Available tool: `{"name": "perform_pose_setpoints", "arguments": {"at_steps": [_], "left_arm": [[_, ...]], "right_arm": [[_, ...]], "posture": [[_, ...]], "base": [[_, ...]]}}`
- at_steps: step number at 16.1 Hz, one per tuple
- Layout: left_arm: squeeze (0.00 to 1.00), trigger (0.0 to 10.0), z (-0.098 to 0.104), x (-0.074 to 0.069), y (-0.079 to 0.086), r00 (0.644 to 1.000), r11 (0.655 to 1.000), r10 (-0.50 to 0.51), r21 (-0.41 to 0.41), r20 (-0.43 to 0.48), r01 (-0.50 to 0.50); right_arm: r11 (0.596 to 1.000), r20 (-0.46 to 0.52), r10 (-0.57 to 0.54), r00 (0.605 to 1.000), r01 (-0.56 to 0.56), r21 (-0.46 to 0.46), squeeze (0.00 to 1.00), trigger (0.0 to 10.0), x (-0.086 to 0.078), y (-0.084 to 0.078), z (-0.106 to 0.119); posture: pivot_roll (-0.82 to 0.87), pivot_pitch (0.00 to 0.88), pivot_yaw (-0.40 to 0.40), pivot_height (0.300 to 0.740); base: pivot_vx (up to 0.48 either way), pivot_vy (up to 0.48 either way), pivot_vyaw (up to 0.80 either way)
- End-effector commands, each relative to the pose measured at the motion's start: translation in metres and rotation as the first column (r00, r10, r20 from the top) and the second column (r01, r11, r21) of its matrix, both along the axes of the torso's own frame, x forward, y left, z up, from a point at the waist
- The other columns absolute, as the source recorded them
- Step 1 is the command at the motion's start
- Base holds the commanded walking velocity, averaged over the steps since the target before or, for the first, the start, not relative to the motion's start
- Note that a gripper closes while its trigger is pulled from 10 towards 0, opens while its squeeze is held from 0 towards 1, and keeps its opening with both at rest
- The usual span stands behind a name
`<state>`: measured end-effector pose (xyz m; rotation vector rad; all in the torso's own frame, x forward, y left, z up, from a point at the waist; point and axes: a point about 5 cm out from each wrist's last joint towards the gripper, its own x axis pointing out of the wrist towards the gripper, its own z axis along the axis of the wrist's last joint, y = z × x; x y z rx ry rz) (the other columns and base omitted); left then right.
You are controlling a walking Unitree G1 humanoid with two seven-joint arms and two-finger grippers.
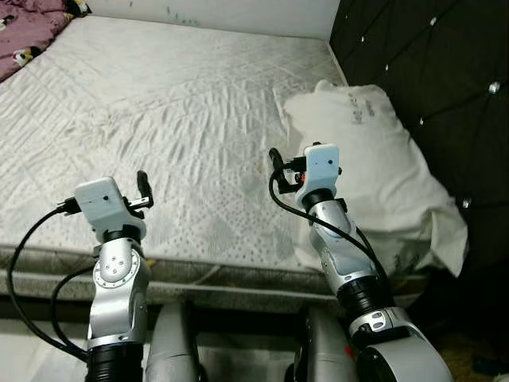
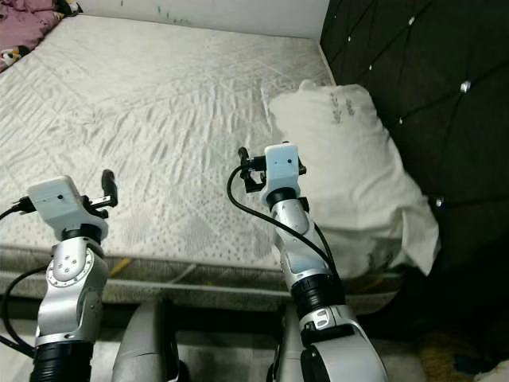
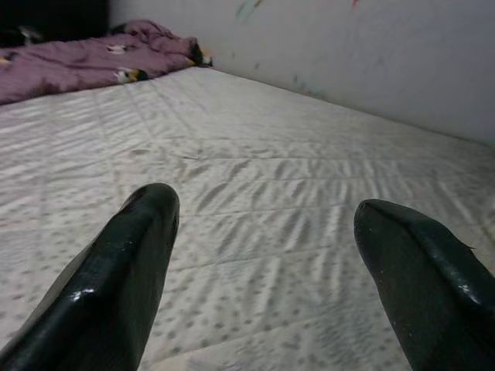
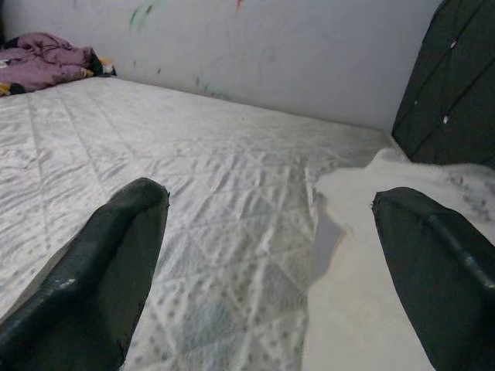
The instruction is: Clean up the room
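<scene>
Both the left gripper (image 1: 143, 189) and right gripper (image 1: 275, 169) hover released over the bed (image 1: 159, 119), the white pillow (image 1: 374, 167) lying just beside the right jaws toward the black headboard (image 1: 429, 64), long axis running along it, the right arm nearer.

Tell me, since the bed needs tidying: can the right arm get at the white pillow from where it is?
Probably yes. The right gripper is open above the mattress, right beside the white pillow, and nothing lies between them.
</scene>
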<state>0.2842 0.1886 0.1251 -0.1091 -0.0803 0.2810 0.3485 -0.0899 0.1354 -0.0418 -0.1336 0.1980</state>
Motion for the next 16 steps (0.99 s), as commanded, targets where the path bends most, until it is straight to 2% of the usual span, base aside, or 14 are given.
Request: {"name": "perform_pose_setpoints", "arguments": {"at_steps": [1,8,16], "left_arm": [[0.00,10.0,0.004,0.005,-0.008,0.999,0.999,-0.046,-0.006,0.017,0.047],[0.00,10.0,0.009,0.011,0.000,0.999,1.000,-0.017,0.004,0.030,0.017],[0.00,10.0,0.007,0.012,-0.003,0.999,0.999,-0.032,0.001,0.031,0.032]], "right_arm": [[1.000,0.050,-0.003,0.999,0.003,-0.004,0.00,10.0,0.005,0.000,0.014],[1.000,0.034,-0.025,0.999,0.026,-0.017,0.00,10.0,0.009,-0.001,0.012],[0.995,-0.004,-0.092,0.996,0.091,-0.038,0.00,10.0,0.011,-0.014,0.003]], "posture": [[0.09,0.000,-0.044,0.660],[0.10,0.000,-0.047,0.740],[0.10,0.000,-0.044,0.740]], "base": [[0.000,0.000,0.00],[0.000,0.000,0.00],[0.000,0.000,-0.36]]}}
